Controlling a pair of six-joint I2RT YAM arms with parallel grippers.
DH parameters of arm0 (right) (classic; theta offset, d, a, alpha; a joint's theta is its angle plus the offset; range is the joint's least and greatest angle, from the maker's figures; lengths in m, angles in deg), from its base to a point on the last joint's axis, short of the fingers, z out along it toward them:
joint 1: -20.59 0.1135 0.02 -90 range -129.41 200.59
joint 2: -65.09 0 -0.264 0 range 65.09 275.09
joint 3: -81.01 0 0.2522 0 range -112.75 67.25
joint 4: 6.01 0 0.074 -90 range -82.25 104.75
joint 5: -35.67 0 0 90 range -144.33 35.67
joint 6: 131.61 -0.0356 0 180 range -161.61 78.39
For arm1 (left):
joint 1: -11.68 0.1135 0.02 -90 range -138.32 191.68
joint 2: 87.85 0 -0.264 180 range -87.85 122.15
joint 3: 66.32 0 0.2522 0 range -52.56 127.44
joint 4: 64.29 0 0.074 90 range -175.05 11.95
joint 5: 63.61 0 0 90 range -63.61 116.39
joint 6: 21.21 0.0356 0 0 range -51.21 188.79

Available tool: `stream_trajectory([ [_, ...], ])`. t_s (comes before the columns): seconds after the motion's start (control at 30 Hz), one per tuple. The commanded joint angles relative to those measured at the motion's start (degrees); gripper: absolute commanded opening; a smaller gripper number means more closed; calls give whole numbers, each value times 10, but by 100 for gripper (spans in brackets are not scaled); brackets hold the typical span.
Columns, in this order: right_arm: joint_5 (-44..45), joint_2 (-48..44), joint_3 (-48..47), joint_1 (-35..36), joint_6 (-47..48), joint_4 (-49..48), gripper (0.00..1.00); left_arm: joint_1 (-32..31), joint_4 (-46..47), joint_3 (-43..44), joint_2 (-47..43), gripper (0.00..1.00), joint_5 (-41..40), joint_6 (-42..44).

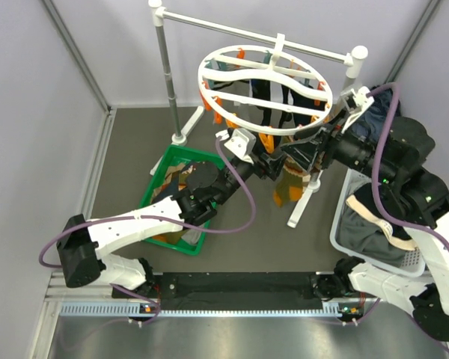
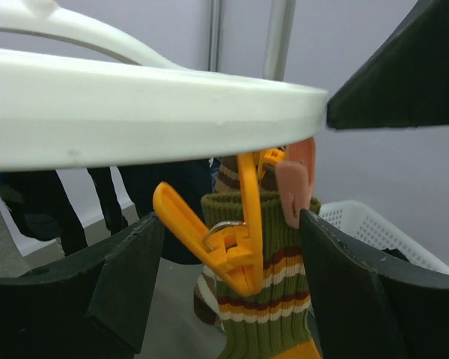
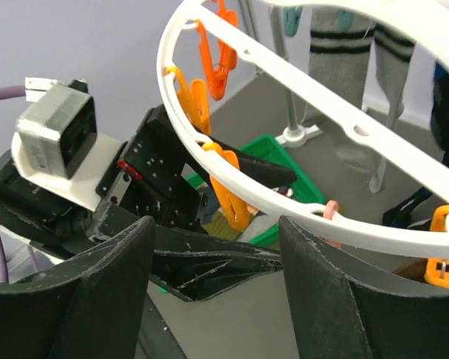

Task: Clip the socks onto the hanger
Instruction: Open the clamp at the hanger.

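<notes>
- my left claw [image 2: 230,224] stands wide and grips nothing. an orange clip [image 2: 228,239] and the cuff of a striped sock [image 2: 258,314] sit between its fingers, the clip clear of the left finger and the sock right at the other one.
- my right claw [image 3: 217,228] is spread wide too, with nothing in the gap. it faces my left wrist from the other side.
- the hanger [image 2: 135,105] runs its white rim just above both claws, with orange clips dangling from it.
- the striped sock hangs under that near rim. which clip holds it i cannot tell.
- farther in, grey socks [image 3: 344,90] with dark bands hang from the far side of the ring.
- the hanger's hook sits on the rail stand [image 1: 163,75]. a green basket [image 1: 155,173] lies below my left arm and a white basket [image 2: 367,228] is off to the right.
</notes>
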Motion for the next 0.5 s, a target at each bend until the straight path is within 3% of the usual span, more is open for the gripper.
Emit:
stream_trajectory([
  [0.0,-46,14,-20,-1,-27,-4,65,1,62,2,4,78,12,0],
  [0.27,-26,33,-22,-1,-44,1,61,1,98,-37,-24,79,41,13],
  [0.47,91,14,-4,-2,-31,13,61,1,96,-58,-46,80,49,13],
])
